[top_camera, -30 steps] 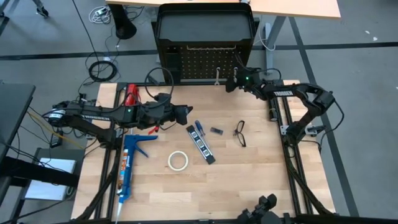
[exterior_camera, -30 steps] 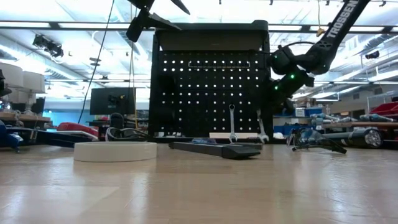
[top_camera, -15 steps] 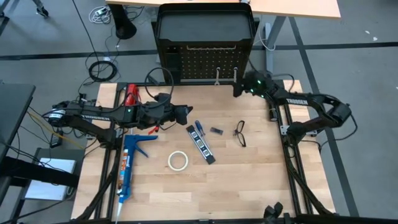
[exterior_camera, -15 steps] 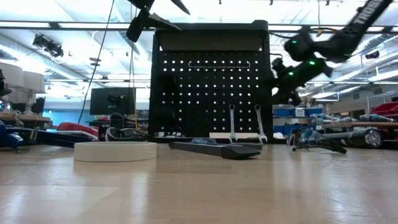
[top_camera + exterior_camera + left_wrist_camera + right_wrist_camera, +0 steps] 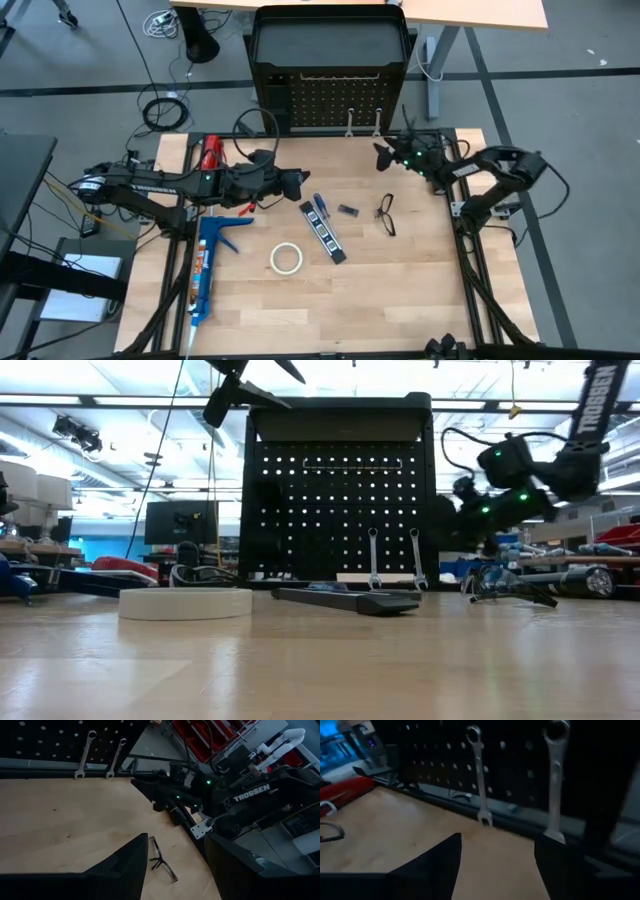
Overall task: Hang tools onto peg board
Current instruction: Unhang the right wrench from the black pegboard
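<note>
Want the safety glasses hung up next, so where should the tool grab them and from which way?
The safety glasses lie flat on the table, arms apparently folded. Likely best: come straight down from above and pinch the front frame at the nose bridge, the narrowest stiff part. The right tool, open near the peg board, is closest.

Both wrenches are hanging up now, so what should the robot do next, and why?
Probably swing the right claw, open and empty, toward the safety glasses nearby. Both wrenches hang on the peg board; the glasses lie closest.
</note>
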Robot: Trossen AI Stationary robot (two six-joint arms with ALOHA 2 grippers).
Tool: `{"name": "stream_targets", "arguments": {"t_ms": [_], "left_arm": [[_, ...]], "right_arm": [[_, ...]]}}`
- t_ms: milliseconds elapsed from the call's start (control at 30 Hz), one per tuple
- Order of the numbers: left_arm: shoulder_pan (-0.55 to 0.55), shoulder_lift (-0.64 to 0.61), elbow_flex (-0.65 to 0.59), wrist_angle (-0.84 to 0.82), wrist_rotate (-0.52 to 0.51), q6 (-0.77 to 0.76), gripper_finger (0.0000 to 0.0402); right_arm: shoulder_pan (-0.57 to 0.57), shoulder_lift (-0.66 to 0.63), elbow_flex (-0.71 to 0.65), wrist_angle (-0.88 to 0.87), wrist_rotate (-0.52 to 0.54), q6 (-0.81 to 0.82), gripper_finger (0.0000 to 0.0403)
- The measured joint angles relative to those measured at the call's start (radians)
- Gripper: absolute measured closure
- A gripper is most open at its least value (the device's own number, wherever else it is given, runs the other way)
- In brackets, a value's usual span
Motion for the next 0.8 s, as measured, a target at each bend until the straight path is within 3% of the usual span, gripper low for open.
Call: {"name": "stream_targets", "arguments": {"t_ms": [267,433,600,800], "left_arm": [[-0.003,0.000,0.000,0.003,0.035,-0.005,0.0200],[-0.006,0.000,0.000,0.001,0.035,-0.006,0.0200],[-0.006,0.000,0.000,0.000,0.035,-0.006,0.0200],[-0.006,0.000,0.000,0.000,0.035,-0.006,0.0200]], "right_arm": [[0.013,0.132,0.126,-0.016,0.131,-0.051,0.0167],[0.014,0.175,0.176,-0.083,0.139,-0.072,0.0173],[0.007,0.191,0.238,-0.271,0.148,-0.051,0.0173],[-0.010,0.190,0.246,-0.265,0.159,0.002,0.0173]]}}
